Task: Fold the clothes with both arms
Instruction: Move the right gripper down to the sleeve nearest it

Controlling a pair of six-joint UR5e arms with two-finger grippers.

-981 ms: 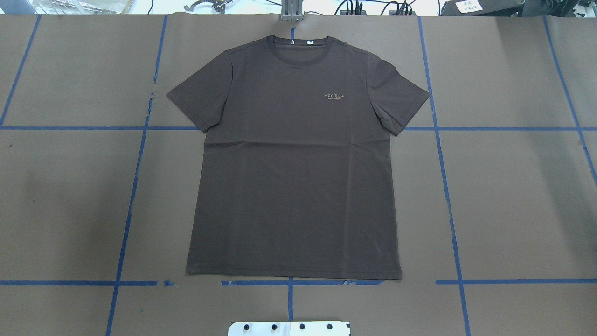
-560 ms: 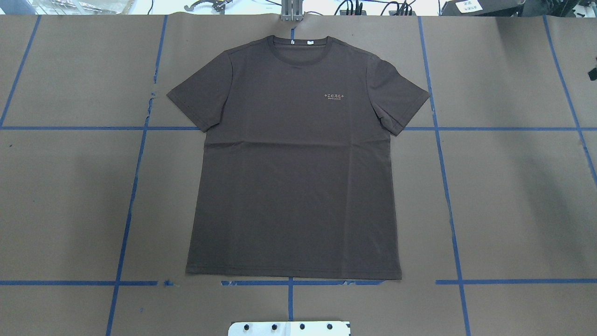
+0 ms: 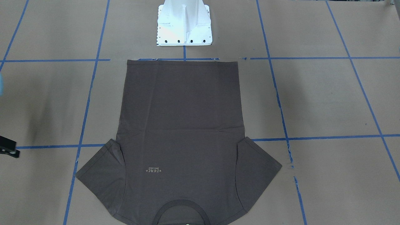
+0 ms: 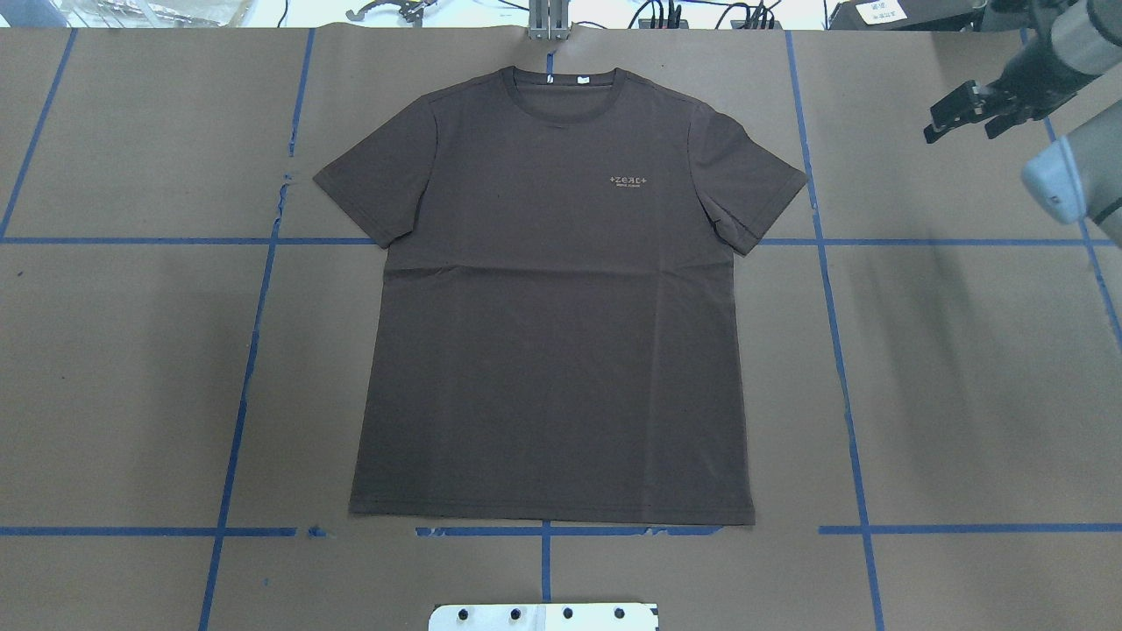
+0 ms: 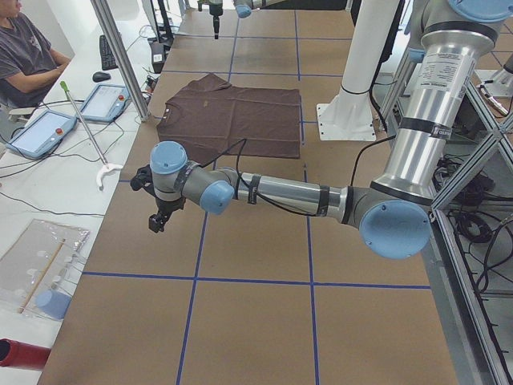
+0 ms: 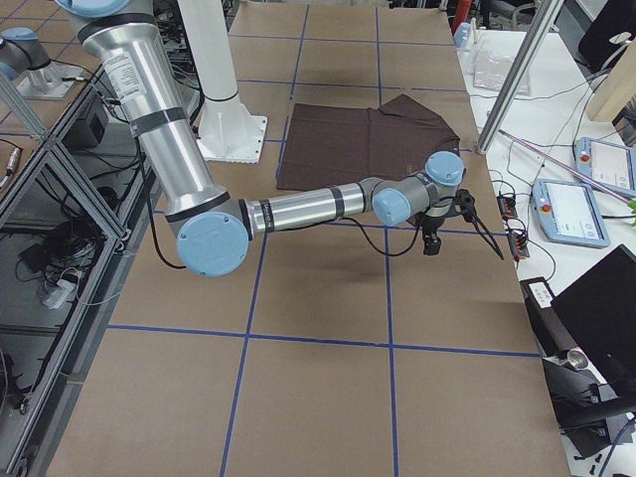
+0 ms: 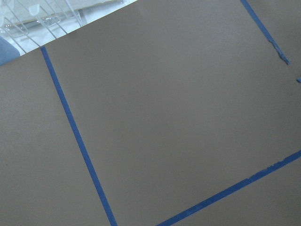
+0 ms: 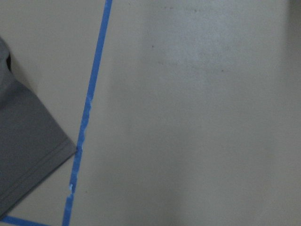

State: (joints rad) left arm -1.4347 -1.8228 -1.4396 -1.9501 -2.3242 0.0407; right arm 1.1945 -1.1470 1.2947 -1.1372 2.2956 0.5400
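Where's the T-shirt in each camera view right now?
Front-facing: T-shirt centre, collar at bottom edge.
Overhead: centre, collar at top.
Exterior left: upper middle.
Exterior right: upper middle.
Left wrist: not in it.
Right wrist: sleeve corner, lower left.
Shared landmark: white pedestal base, nearest the hem.

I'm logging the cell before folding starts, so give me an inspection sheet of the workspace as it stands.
Surface: brown paper table with a blue tape grid, lying flat.
Job's things: T-shirt spread flat, front up, unfolded, collar away from the robot.
Clutter: nothing seen.
Grippers: right gripper open, above bare table beyond a sleeve, touching nothing; left gripper over bare table on the shirt's other side, fingers' state cannot be told.
Cables: black cable loops along the left forearm.
Surroundings: white pedestal by the hem; a person seated at the side bench beside control tablets.
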